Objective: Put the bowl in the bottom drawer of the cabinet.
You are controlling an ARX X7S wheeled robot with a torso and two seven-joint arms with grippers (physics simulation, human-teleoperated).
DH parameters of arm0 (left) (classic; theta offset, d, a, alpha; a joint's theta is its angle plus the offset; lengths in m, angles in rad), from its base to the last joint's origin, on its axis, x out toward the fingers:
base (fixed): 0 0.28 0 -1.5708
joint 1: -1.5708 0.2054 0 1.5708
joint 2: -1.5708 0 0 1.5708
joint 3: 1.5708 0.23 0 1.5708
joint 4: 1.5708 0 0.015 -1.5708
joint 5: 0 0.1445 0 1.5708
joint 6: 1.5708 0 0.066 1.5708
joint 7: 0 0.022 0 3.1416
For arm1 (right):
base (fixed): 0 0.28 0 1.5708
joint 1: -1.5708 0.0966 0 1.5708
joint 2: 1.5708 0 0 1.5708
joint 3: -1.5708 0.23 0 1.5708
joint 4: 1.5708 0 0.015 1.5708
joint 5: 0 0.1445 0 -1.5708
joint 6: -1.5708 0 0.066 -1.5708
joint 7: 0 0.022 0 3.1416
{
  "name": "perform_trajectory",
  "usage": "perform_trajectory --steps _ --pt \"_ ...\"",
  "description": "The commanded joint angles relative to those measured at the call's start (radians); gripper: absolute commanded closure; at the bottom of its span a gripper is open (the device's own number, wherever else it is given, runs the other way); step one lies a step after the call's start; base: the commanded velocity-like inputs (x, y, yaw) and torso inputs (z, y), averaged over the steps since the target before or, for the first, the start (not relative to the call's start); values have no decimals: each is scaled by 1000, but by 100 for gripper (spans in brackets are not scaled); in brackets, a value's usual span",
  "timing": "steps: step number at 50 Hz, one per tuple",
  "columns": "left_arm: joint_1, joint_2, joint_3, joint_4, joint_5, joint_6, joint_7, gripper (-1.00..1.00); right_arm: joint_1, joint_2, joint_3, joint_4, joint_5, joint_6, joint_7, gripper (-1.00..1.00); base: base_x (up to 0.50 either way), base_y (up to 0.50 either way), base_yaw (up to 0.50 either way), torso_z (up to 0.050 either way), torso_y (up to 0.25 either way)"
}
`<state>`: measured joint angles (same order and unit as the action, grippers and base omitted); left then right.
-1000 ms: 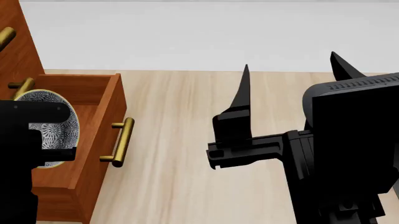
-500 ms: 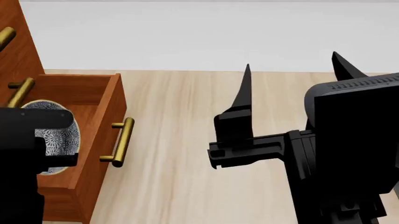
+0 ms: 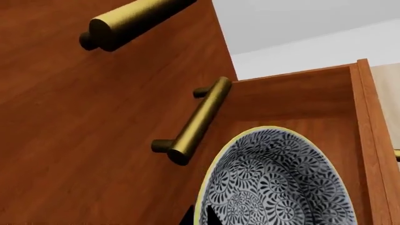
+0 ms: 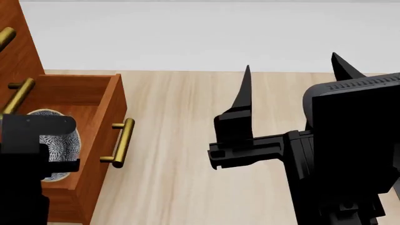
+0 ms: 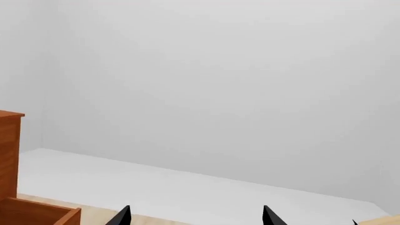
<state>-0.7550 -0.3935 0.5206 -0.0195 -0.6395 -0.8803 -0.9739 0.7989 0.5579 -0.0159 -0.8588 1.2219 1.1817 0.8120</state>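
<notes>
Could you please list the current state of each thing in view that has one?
Bottom drawer: pulled open.
Bowl: tilted, over the open drawer, at the left end effector.
Upper drawer front: closed.
Left end effector: on the bowl's rim; grip mostly hidden.
Right end effector: open, empty, above the floor.

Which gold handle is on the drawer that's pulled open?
The brass handle on the bottom drawer, which sticks out with the bowl held over it. The other handles sit on the closed cabinet fronts.

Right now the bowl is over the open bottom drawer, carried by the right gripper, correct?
Not the right one. The head view shows the left gripper carrying the bowl over the open bottom drawer; the right gripper is open and empty.
</notes>
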Motion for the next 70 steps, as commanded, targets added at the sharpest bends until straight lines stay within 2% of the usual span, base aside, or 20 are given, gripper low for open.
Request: perform_trajectory --steps 1,37,70 --pt "3 18 34 -96 53 48 54 100 1 -4 0 -2 0 8 0 -100 0 0 0 0 0" --pt "-21 59 50 -313 92 189 149 100 1 11 -18 5 1 -14 8 -100 0 0 0 0 1" --pt "-25 83 56 -419 98 239 186 100 -1 21 -41 14 -11 -36 6 -100 1 0 0 0 0"
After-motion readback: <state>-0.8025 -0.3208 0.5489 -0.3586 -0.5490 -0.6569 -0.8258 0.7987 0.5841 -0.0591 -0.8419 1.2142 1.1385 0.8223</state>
